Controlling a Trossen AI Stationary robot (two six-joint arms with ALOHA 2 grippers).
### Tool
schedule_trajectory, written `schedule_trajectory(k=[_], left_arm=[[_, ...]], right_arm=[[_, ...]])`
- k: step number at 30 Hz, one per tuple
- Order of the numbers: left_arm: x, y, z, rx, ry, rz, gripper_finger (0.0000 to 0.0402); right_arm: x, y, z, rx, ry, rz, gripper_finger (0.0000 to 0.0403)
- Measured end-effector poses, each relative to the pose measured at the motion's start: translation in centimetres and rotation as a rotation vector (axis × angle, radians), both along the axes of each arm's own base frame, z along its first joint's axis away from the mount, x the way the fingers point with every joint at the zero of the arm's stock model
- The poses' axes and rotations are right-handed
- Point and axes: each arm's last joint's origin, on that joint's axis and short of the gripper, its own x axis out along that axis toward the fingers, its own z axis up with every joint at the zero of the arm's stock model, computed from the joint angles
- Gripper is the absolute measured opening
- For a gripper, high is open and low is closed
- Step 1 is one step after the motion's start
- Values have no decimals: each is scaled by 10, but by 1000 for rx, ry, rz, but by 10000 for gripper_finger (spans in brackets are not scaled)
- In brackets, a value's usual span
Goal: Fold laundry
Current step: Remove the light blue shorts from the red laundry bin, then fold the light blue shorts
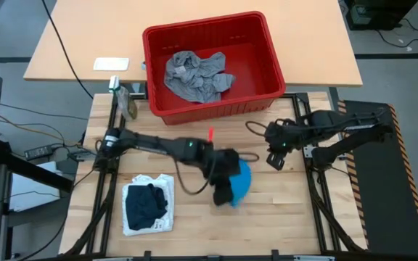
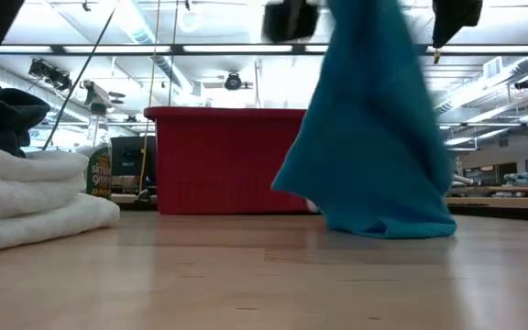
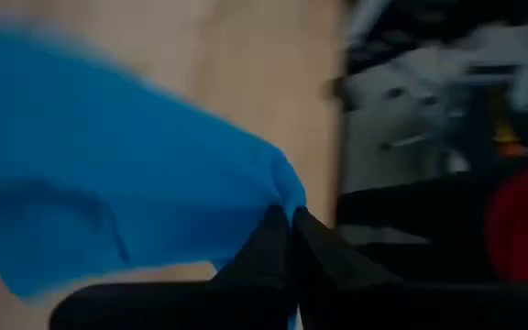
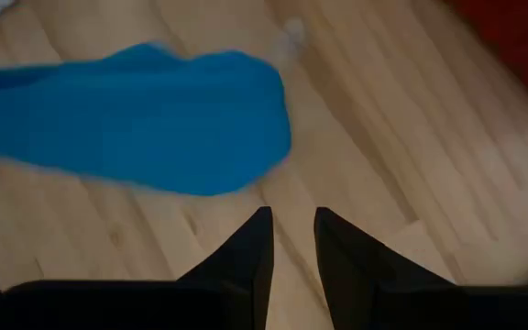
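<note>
A bright blue garment [image 1: 242, 181] hangs at the middle of the table from my left gripper [image 3: 291, 234], which is shut on it. In the low view the blue garment [image 2: 374, 137] falls in a wide drape to the tabletop. My right gripper [image 4: 291, 240] hovers open to its right, above bare wood, with nothing between its fingers. A heather grey garment [image 1: 194, 76] lies in the red basket [image 1: 267, 51]. At the near left a dark navy piece [image 1: 145, 203] rests on folded white cloth [image 1: 165, 185]. My left gripper pinches a corner of the blue garment [image 3: 284, 191] between its two shut fingers, slanting down from the table's left. How many layers it has I cannot tell. The garment hangs slack below the fingers, and its lower end [image 2: 392, 225] rests on the table.
The red basket stands at the table's far edge. A spray bottle [image 1: 127, 101] stands beside the basket's left wall. The folded stack [image 2: 35, 202] fills the near left corner. Bare wood lies at the near right, in front of the blue garment.
</note>
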Motion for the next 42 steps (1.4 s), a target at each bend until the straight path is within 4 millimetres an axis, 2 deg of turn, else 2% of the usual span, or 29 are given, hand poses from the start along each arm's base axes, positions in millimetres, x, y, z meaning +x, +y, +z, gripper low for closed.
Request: schedule_trajectory(k=[2,4,7,10,19,23,28,32,35,38,40,42], left_arm=[[2,-15,8,-39,-76,-18,7],[-1,-21,18,-61,-119,-24,7],[-5,-17,25,-33,-134,24,7],[-9,-6,19,-2,-48,56,7],[-21,48,-50,178,537,128,4],[-17,57,-67,206,608,137,25],[-16,61,-62,210,566,154,92],[-24,69,-35,192,483,193,156],[-20,72,-12,164,317,228,195],[-3,64,3,123,81,230,214],[11,51,-3,98,6,184,216],[24,40,-22,86,10,168,215]], right_arm=[[1,6,-4,2,-4,29,91],[1,12,-10,5,7,49,91],[0,18,-15,12,20,53,91],[-1,23,-21,13,32,48,91],[-3,31,-46,2,83,-10,91],[-3,36,-62,-7,88,-38,91],[-10,41,-85,-20,132,-139,91],[-19,45,-105,-13,161,-231,91],[-23,48,-117,6,164,-252,91],[-26,47,-126,30,169,-251,91],[-28,45,-128,25,175,-263,91],[-31,40,-128,9,163,-288,91]])
